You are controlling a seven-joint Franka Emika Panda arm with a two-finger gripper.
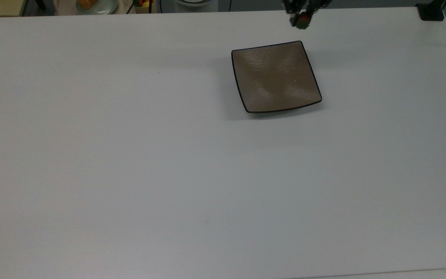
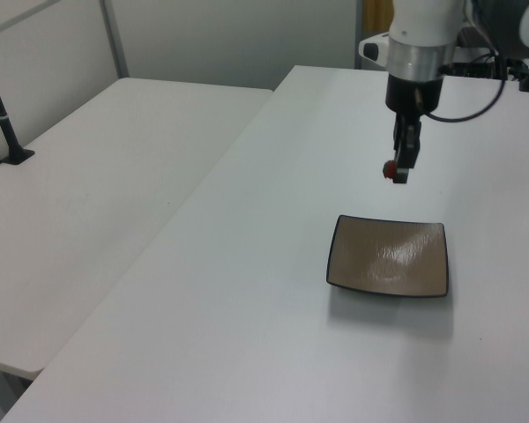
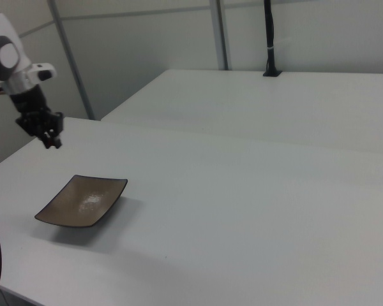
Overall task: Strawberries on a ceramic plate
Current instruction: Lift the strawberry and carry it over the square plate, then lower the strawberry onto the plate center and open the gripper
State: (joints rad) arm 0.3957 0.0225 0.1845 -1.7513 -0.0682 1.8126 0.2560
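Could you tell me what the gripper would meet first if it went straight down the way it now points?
Probably the ceramic plate or the table by its far edge: the gripper, holding the strawberry, hangs high near that edge, and depth is unclear.
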